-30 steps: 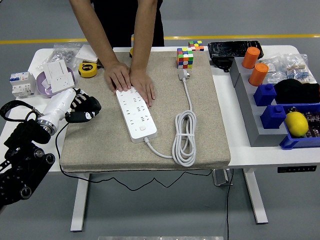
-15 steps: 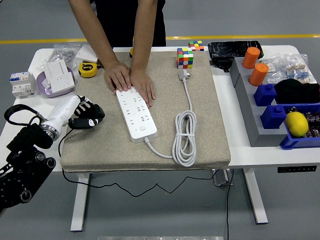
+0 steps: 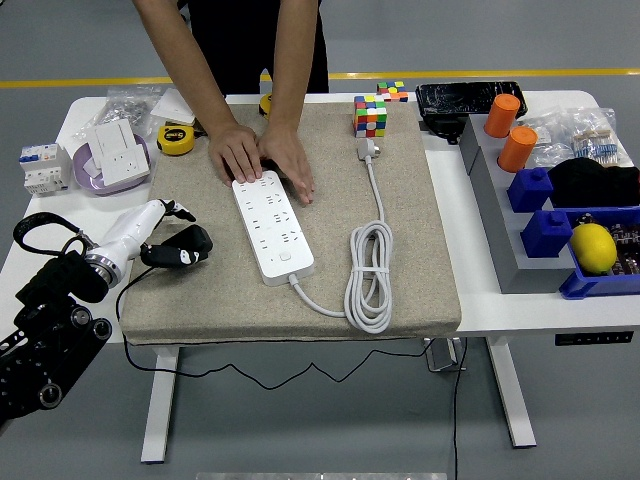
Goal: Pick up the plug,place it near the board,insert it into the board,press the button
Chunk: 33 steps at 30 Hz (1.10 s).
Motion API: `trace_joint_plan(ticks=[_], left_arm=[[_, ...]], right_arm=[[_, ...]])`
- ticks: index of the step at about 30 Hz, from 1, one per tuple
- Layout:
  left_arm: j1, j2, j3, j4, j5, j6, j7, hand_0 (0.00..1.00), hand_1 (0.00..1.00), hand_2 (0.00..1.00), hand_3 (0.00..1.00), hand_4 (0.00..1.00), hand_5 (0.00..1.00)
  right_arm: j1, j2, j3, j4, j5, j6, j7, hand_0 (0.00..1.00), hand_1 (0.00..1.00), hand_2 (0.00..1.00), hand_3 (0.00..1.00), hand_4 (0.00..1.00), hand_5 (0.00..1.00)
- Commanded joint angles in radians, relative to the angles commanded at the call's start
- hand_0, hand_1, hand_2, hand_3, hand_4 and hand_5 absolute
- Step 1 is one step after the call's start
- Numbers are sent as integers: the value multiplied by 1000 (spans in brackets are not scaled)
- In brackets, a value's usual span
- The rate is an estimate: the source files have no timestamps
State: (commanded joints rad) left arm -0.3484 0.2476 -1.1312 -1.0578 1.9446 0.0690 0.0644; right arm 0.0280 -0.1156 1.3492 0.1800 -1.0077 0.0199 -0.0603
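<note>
**A:** What are the left hand's (image 3: 178, 246) fingers doing?

**B:** Loosely curled, with the black plug between them. The hand lies on the grey mat (image 3: 200, 290) near its left edge, setting the plug down there. No right hand is in view.

**A:** And outward from those fingers?

**B:** Just to their right lies the white power strip (image 3: 272, 225), running away from the robot. Its button (image 3: 285, 256) sits at the near end, the end closest to the fingers.

**A:** Why the person's hands (image 3: 262, 160) on it?

**B:** Both press on the strip's far end, beyond the fingers. I'd judge they steady it so it won't slide when a plug is pushed in.

**A:** Where's the plug?

**B:** At the fingers, left of the strip; the strip's own plug (image 3: 368, 149) lies well to the right, at the mat's far side just in front of a colourful cube (image 3: 370, 115). Its cable (image 3: 368, 275) runs back toward the counter's (image 3: 450, 200) near edge, coils, then joins the strip's near end.

**A:** So nothing picked up yet?

**B:** The plug has been picked up, and is still at the fingers.
</note>
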Motion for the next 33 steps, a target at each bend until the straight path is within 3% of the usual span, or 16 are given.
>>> trace_joint_plan(ticks=[1, 6, 7, 9, 12, 13, 15, 19, 24, 25, 29, 33], left_arm=[[0, 0, -3, -3, -4, -2, -1, 868, 963, 863, 838, 998, 560], [13, -10, -48, -48, -43, -7, -13, 868, 963, 863, 838, 998, 560], [18, -14, -62, -60, -52, -4, -18, 914, 997, 898, 889, 998, 930], [27, -23, -99, -95, -82, 13, -34, 914, 997, 898, 889, 998, 930], [52, -50, -172, -158, -167, 89, -95, 914, 997, 898, 889, 998, 930], [64, -62, -198, -179, -202, 115, -120, 886, 981, 898, 886, 998, 998], [90, -88, -254, -222, -291, 161, -171, 886, 981, 898, 886, 998, 998], [144, -129, -342, -296, -449, 194, -244, 880, 975, 936, 894, 998, 998], [226, -201, -452, -407, -611, 167, -257, 880, 975, 936, 894, 998, 998], [237, -211, -470, -427, -647, 153, -256, 972, 998, 968, 942, 998, 998], [262, -218, -519, -438, -767, 94, -237, 972, 998, 968, 942, 998, 998], [297, -202, -552, -429, -813, 44, -212, 979, 998, 965, 943, 998, 998]], right_arm=[[0, 0, 0, 0, 0, 0, 0, 800, 720, 714, 699, 998, 824], [0, 2, 6, 0, -3, 0, -1, 800, 720, 714, 699, 998, 824], [-1, 2, 7, 0, -4, 0, -1, 800, 721, 714, 699, 998, 825], [-1, 2, 9, 0, -5, -1, -1, 800, 721, 714, 699, 998, 825], [0, 3, 11, 0, -7, -1, -1, 800, 721, 714, 699, 998, 825], [0, 4, 12, 0, -6, -1, 0, 800, 723, 713, 698, 998, 824], [-2, 6, 12, 0, -6, 0, 1, 800, 723, 713, 698, 998, 824], [-7, 10, 11, 0, -5, 0, 4, 800, 722, 714, 698, 998, 822], [-9, 13, 12, 0, -3, 1, 8, 800, 722, 714, 698, 998, 822], [-10, 13, 12, 0, -5, 1, 9, 802, 722, 715, 700, 998, 814], [-9, 10, 16, 0, -15, 3, 9, 802, 722, 715, 700, 998, 814], [-7, 7, 6, 0, -12, 5, 11, 803, 722, 715, 702, 998, 808]])
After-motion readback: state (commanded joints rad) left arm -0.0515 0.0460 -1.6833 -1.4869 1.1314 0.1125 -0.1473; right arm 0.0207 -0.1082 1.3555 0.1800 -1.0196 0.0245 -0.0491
